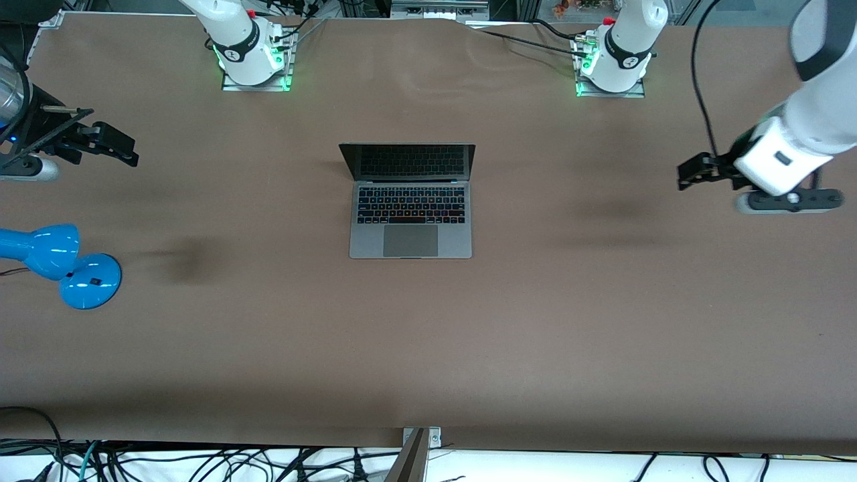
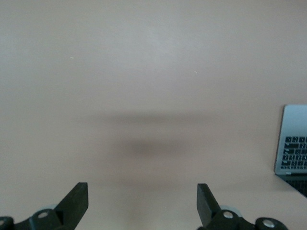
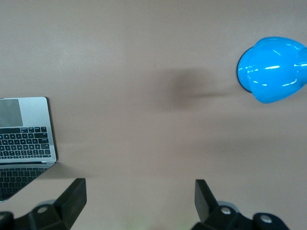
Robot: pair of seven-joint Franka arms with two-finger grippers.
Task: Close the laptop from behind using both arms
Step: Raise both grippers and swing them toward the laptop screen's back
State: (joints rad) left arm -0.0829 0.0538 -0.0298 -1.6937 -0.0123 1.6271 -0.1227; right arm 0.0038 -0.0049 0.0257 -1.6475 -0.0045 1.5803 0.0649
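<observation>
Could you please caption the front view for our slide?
Open laptop mid-table; left pincer and right pincer open, hovering over opposite table ends.

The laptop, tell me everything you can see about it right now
The laptop is a slim grey metal machine with a black keyboard, a large trackpad and a dark screen. It sits open near the middle of the brown table, lid raised on the side toward the arm bases, trackpad toward the front camera. Its base lies flat on the table. Nothing else touches it; both grippers are well away from it.

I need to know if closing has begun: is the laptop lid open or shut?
Open: the laptop shows its keyboard and trackpad, its dark screen raised. Left gripper and right gripper hover apart from it.
</observation>
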